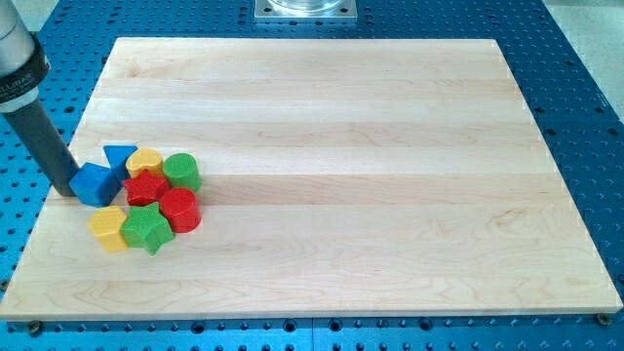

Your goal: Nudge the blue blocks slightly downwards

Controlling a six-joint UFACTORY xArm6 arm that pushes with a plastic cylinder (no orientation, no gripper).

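Note:
Two blue blocks sit at the board's left side: a blue cube [95, 183] and a blue triangle [120, 156] just above and right of it. My tip [64, 189] is at the cube's left face, touching it or nearly so. The dark rod slants up to the view's top left. The blue blocks lean against a tight cluster of other blocks to their right.
The cluster holds a yellow heart [145, 163], a green cylinder [181, 171], a red star [147, 187], a red cylinder [179, 209], a green star [147, 228] and a yellow block [109, 227]. The wooden board [341, 195] lies on a blue perforated table; its left edge is close by.

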